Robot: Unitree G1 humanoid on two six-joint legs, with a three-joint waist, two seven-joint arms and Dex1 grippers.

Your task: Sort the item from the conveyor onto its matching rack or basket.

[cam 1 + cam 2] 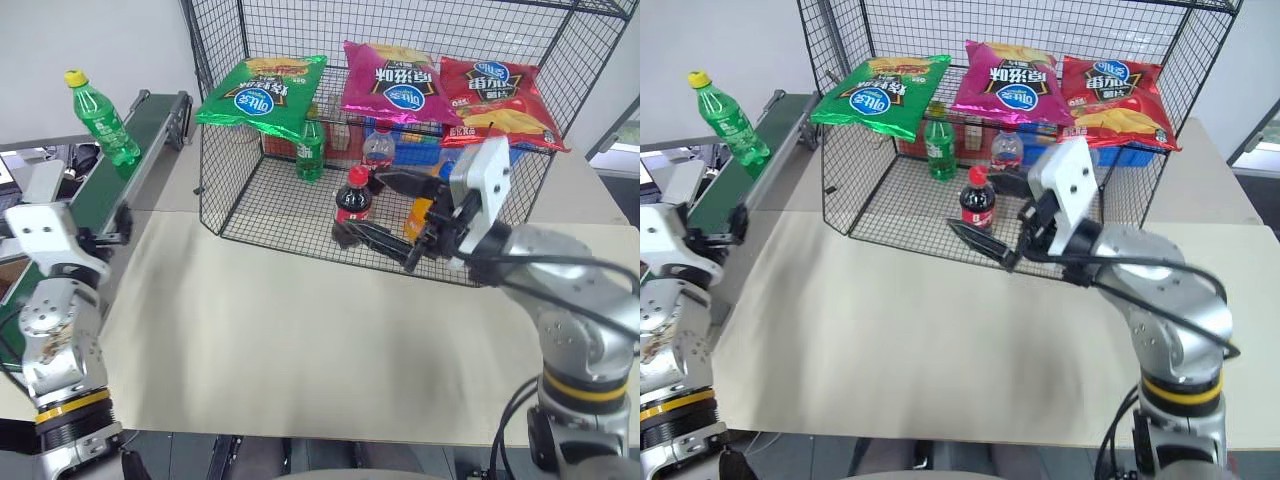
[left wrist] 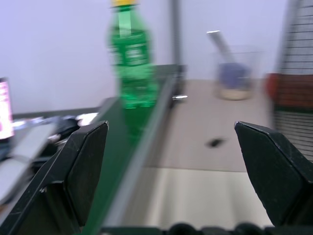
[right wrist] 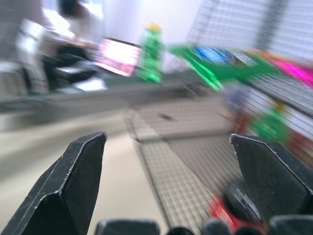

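The left gripper (image 2: 171,166) hangs wide open beside the conveyor (image 1: 120,170). Ahead of it the bright green bottle (image 1: 102,117) stands upright on the belt, nearer this arm. Rightward, the black wire cage (image 1: 400,120) holds drinks and chip bags; the right gripper (image 1: 385,215) gapes empty.

right gripper (image 3: 168,186): two black fingers (image 3: 73,191) standing wide apart, nothing between them.
beyond the gap: wire cage (image 3: 195,171), its mesh floor running away from the fingers and a grid wall rising on one side.
close by one finger: a dark bottle with a red label (image 3: 234,204), blurred.
further along the same side: a darker green bottle (image 3: 270,125) in the cage; green chip bag (image 3: 215,61) and pink chip bag (image 3: 298,71) hung on the mesh.
far ahead: bright green bottle (image 3: 152,54) with a yellow cap, upright on the conveyor (image 3: 98,90).
beyond it: a glowing screen (image 3: 117,56) and a seated person (image 3: 73,34), blurred.
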